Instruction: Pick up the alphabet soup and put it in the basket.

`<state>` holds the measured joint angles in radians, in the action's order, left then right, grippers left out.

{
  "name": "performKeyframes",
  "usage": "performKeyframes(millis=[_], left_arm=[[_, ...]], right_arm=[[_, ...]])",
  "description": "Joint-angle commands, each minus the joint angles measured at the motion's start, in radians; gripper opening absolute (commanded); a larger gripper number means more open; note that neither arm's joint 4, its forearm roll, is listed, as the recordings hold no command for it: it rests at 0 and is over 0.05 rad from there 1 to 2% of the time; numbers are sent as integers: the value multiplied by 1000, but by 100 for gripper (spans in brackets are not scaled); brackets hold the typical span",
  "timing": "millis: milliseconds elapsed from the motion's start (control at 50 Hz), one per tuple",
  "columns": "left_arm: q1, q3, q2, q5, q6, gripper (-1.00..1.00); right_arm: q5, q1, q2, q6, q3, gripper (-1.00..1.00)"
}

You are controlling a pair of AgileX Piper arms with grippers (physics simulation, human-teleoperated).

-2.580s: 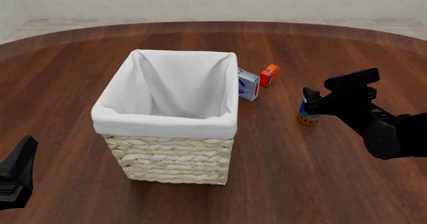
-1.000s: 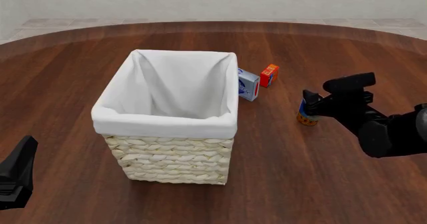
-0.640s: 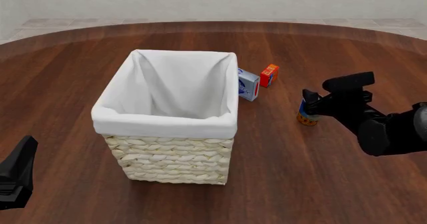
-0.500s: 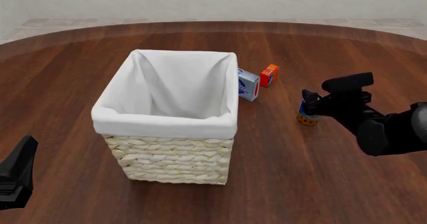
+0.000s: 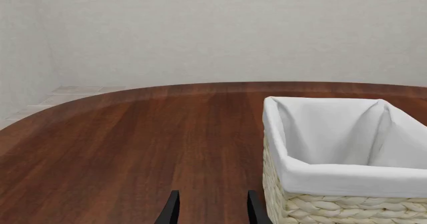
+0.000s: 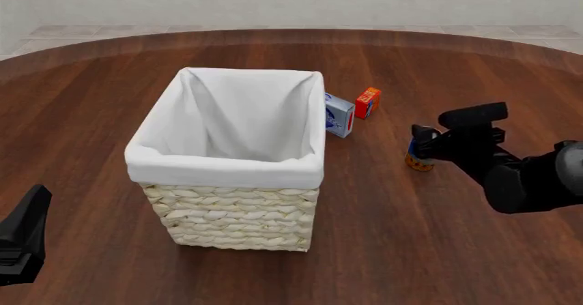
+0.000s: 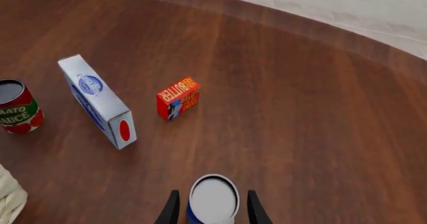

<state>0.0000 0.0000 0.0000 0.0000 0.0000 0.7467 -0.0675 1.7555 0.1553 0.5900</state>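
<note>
The alphabet soup (image 6: 418,160) is a small blue-labelled can with an orange base, standing upright on the table to the right of the basket (image 6: 223,170). My right gripper (image 6: 427,145) is down at the can. In the right wrist view its open fingers (image 7: 171,210) straddle the can's grey lid (image 7: 213,196), with a thin gap on each side. The basket is large, cream wicker with a white liner (image 5: 333,176), and nothing shows inside it. My left gripper (image 6: 24,240) rests open at the near left, its fingertips (image 5: 172,211) holding nothing.
A blue-and-white box (image 6: 339,115) (image 7: 100,101) and an orange-red box (image 6: 367,102) (image 7: 179,98) stand beyond the can, close to the basket's far right corner. A red tomato sauce can (image 7: 17,108) stands past the blue-and-white box; the basket hides it in the front view.
My right gripper has sunk slightly and settled lower around the soup can. The can, the basket and the left arm have not moved.
</note>
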Motion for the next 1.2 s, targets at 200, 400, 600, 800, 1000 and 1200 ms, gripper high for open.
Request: performKeyframes(millis=[200,400,600,800,1000,1200], left_arm=[[0,0,0,0,0,100],[0,0,0,0,0,100],[0,0,0,0,0,100],[0,0,0,0,0,100],[0,0,0,0,0,100],[0,0,0,0,0,100]], right_arm=[[9,-1,13,-7,2,100],[11,1,19,-6,3,100],[14,2,14,-10,-3,100],[21,5,19,-21,-6,100],[33,7,28,-26,-9,100],[36,2,37,-39,-3,100]])
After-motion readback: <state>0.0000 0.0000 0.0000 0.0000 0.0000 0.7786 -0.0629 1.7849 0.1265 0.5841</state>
